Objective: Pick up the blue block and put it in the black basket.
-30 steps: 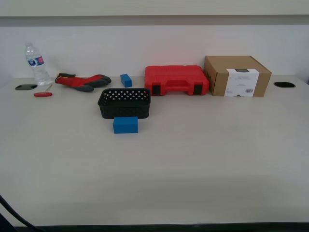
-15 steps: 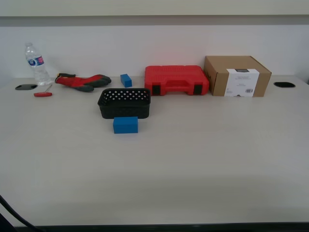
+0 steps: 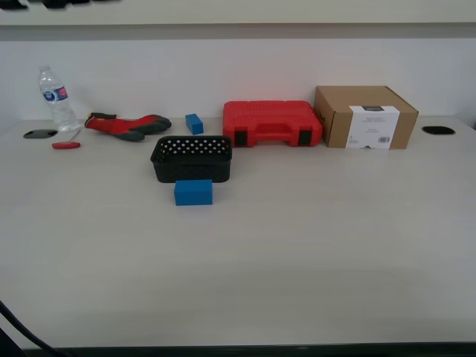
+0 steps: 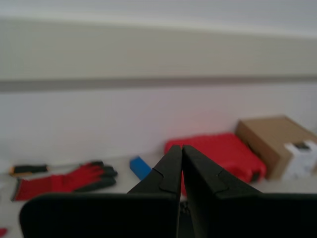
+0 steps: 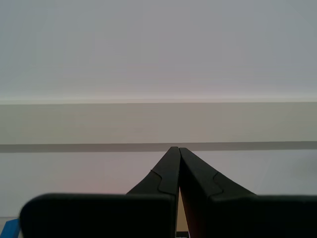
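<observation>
Blue block (image 3: 193,192) just at six o'clock of black basket (image 3: 192,158), touching, unreached; first gripper (image 4: 182,148) and second gripper (image 5: 178,148) both closed, empty.

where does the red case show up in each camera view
Exterior view: the red case sits at the back of the table, centre, between the small blue cube and the cardboard box.
First wrist view: the red case lies just past my first tool, partly hidden by it.
Second wrist view: not in it; mostly wall shows.
Shared landmark: the cardboard box, beside the case in both.
</observation>
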Controlling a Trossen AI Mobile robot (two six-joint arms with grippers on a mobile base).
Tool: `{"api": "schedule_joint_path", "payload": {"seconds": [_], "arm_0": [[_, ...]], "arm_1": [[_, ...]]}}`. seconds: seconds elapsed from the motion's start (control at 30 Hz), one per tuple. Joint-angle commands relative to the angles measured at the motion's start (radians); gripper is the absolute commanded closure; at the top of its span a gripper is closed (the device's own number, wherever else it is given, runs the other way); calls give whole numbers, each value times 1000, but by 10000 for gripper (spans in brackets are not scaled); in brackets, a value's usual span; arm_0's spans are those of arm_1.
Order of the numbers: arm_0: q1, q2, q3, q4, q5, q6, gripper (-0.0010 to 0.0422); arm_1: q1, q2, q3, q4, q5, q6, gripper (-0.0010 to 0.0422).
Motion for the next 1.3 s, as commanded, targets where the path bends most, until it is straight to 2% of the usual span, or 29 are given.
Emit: {"api": "schedule_joint_path", "payload": {"seconds": [0.03,0.2,0.3,0.4,0.6,0.87,0.93,1.07,1.13,1.2,1.27,1.3], "arm_0": [[0,0,1,2,0,0,413],[0,0,1,2,0,0,413],[0,0,1,2,0,0,413],[0,0,1,2,0,0,413],[0,0,1,2,0,0,413],[0,0,1,2,0,0,413],[0,0,1,2,0,0,413],[0,0,1,2,0,0,413],[0,0,1,1,0,0,413],[0,0,1,2,0,0,413],[0,0,1,2,0,0,413],[0,0,1,2,0,0,413]], "arm_1": [[-50,86,2,-119,17,114,413],[-175,261,7,-319,-5,351,413],[-231,347,7,-345,-11,453,413],[-277,444,22,-346,-94,528,413],[-295,639,121,-465,-178,608,413],[-299,805,375,-773,-182,633,412],[-299,819,446,-868,-180,640,400],[-300,851,544,-962,-170,649,321],[-301,870,573,-966,-168,650,257],[-303,904,595,-966,-124,653,181],[-317,951,610,-959,-159,655,116],[-323,973,616,-954,-188,661,101]]}}
